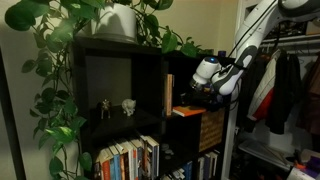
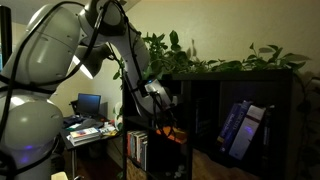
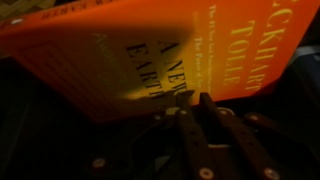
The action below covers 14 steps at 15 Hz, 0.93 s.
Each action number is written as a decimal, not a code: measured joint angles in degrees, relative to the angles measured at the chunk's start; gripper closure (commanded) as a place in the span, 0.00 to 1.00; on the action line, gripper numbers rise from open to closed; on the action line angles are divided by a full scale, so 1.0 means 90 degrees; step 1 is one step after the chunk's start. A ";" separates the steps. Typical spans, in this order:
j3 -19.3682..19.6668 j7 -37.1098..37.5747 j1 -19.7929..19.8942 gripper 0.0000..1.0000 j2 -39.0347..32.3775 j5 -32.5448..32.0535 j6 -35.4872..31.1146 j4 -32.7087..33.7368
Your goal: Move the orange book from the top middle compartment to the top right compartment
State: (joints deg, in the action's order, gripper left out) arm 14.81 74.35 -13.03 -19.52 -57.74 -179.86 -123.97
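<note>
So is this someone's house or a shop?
Most likely a room in a home: a leafy houseplant trails over a dark bookshelf, clothes hang beside it, and there's a computer monitor.

Home room, by evidence: dark shelf unit (image 1: 160, 70) holding paperbacks (image 1: 130, 158) and figurines (image 1: 116, 107); trailing houseplant (image 1: 60, 60) atop, 12 o'clock; hung clothes (image 1: 285, 85), 3 o'clock; in an exterior view, desk (image 2: 90, 132) with monitor (image 2: 90, 103), 9 o'clock.

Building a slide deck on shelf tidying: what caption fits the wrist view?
Black two-finger gripper next to an edge of a thin bright-orange paperback book, cover text visible.
</note>
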 measured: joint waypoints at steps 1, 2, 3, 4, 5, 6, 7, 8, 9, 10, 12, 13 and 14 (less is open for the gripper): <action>-0.0116 -0.0067 0.0043 0.43 0.0048 0.0114 0.0005 -0.0034; -0.0237 -0.0163 0.0082 0.37 0.0130 0.0224 0.0023 -0.0088; -0.0378 -0.0283 0.0135 0.30 0.0237 0.0364 0.0041 -0.0158; -0.0536 -0.0425 0.0203 0.24 0.0370 0.0531 0.0090 -0.0255; -0.0709 -0.0597 0.0283 0.17 0.0524 0.0731 0.0158 -0.0372; -0.0870 -0.0782 0.0358 0.11 0.0684 0.0922 0.0246 -0.0493; -0.1028 -0.0981 0.0429 0.04 0.0856 0.1130 0.0359 -0.0622; -0.1217 -0.1276 0.0524 0.01 0.1027 0.1428 0.0455 -0.0768; -0.1402 -0.1714 0.0598 0.00 0.1184 0.1899 0.0525 -0.0936; -0.1697 -0.2266 0.0733 0.00 0.1322 0.2458 0.0593 -0.1130; -0.2573 -0.3371 0.1157 0.00 0.1495 0.3660 0.0824 -0.1500; -0.2978 -0.3880 0.1326 0.00 0.1525 0.4226 0.1019 -0.1596; -0.3352 -0.4419 0.1456 0.00 0.1546 0.4822 0.1314 -0.1625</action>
State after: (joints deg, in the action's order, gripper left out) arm -15.36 34.58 0.07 -5.61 -14.35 -168.03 -138.60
